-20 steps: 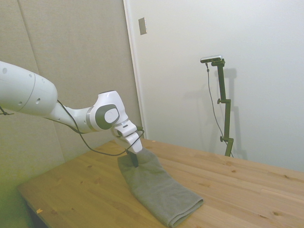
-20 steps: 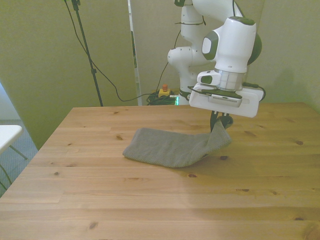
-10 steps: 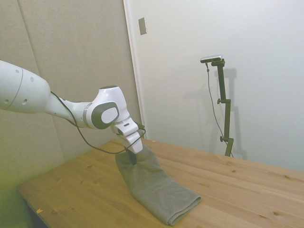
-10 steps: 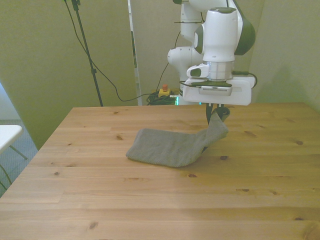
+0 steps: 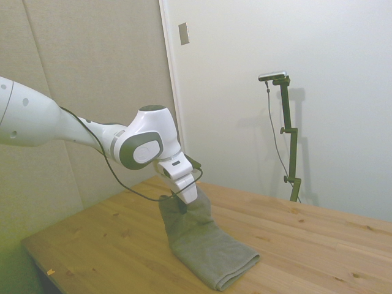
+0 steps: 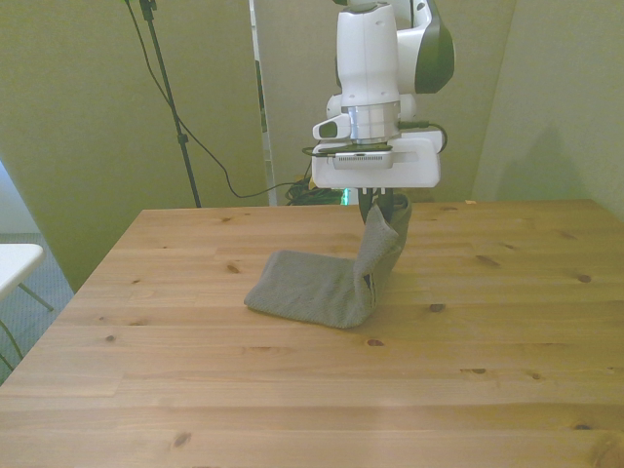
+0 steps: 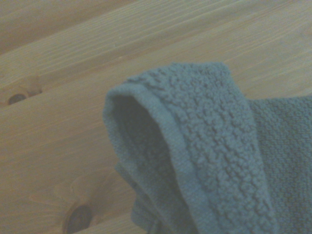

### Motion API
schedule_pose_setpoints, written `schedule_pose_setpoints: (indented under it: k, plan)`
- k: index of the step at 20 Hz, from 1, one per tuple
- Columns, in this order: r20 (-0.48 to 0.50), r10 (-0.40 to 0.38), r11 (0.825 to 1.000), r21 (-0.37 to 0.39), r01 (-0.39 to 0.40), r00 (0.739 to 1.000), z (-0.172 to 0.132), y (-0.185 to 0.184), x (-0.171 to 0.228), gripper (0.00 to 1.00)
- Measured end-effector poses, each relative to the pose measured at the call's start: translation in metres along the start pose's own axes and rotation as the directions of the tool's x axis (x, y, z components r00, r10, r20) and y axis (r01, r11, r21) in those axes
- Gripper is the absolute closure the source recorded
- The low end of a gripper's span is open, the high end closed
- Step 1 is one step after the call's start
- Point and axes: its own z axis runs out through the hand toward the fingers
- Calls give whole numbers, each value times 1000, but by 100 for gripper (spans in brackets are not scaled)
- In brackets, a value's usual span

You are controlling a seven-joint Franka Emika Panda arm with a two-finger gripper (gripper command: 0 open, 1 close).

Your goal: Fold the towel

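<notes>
The grey-olive terry towel (image 6: 312,288) lies on the wooden table (image 6: 292,390) with one end lifted steeply. My gripper (image 6: 382,203) is shut on that raised end, which stands nearly upright above the part that lies flat. In the side view the towel (image 5: 208,245) rises to the gripper (image 5: 182,205) at its far-left end and lies flat toward the table's front. The wrist view shows the towel's held, curled edge (image 7: 195,146) from close by, above bare wood.
A dark stand with cables (image 6: 171,97) rises behind the table at the front view's left. The robot's base with a red button (image 6: 319,178) stands behind the far edge. A white object (image 6: 15,263) pokes in at the left edge.
The gripper has carried the towel's end toward the front view's left and higher. The lifted part now stands steeper, partly over the flat part.
</notes>
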Motion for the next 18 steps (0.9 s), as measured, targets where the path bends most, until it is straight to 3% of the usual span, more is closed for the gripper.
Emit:
schedule_pose_setpoints:
  k: [10,18]
  plan:
    - [13,34,997,64,-35,999,-25,19,25,100]
    - [64,61,989,134,-69,996,-18,59,49,100]
